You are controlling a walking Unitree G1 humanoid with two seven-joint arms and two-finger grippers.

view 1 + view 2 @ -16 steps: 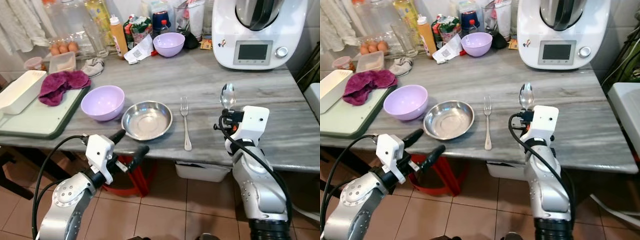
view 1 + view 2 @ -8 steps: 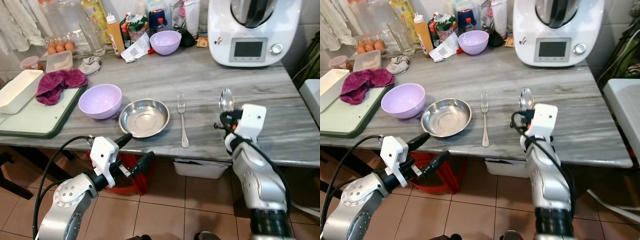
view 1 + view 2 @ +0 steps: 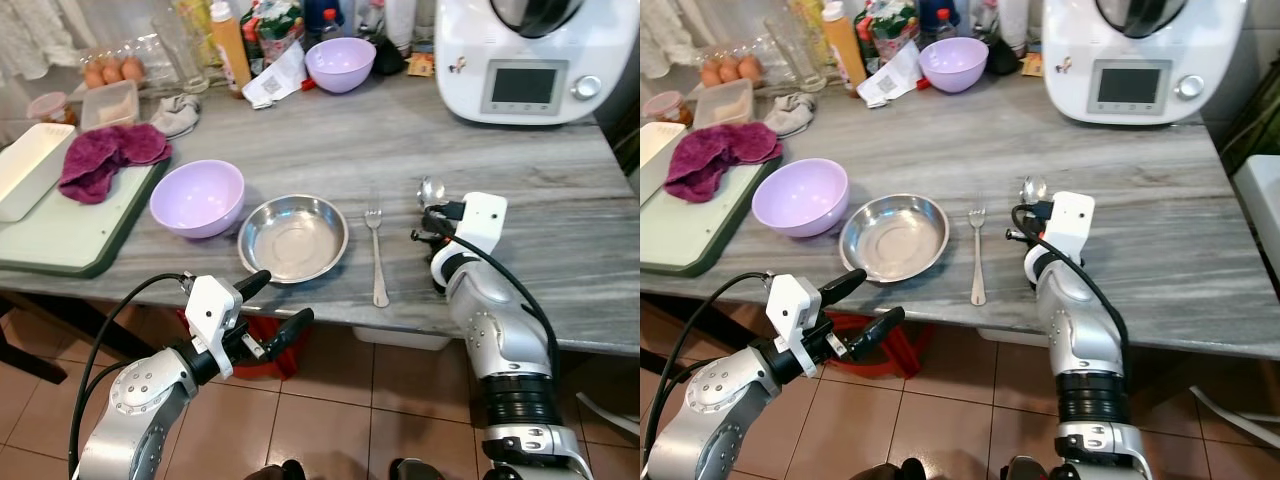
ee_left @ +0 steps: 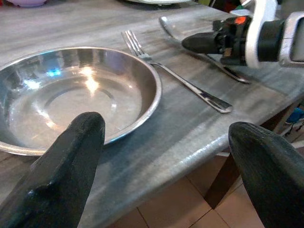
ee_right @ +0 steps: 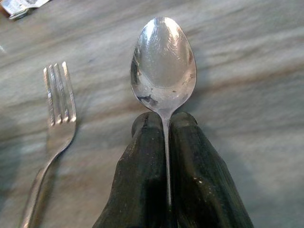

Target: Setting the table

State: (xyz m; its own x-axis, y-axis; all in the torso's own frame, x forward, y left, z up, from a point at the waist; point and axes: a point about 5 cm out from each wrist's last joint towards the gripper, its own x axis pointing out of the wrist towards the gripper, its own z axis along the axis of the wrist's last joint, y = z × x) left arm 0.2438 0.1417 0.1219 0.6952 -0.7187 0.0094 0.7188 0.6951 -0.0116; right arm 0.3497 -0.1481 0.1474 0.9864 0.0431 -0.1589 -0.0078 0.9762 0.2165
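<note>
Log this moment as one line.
right pincer: shut on spoon, right of fork | left pincer: open, above table edge | steel bowl: empty

White kitchen machine [image 3: 528,55] with a screen at the counter's back right; magenta cloth [image 3: 108,158] on the green-rimmed tray [image 3: 70,236]; eggs [image 3: 105,72] in a clear carton (back left); white-capped sauce bottle [image 3: 230,45] beside crumpled paper [image 3: 276,80]; red stool [image 3: 262,340] underneath.

Right end effector [image 5: 164,156] lowered, spoon [image 5: 163,69] now down near table [image 3: 560,160], beside fork [image 3: 376,250]
</note>
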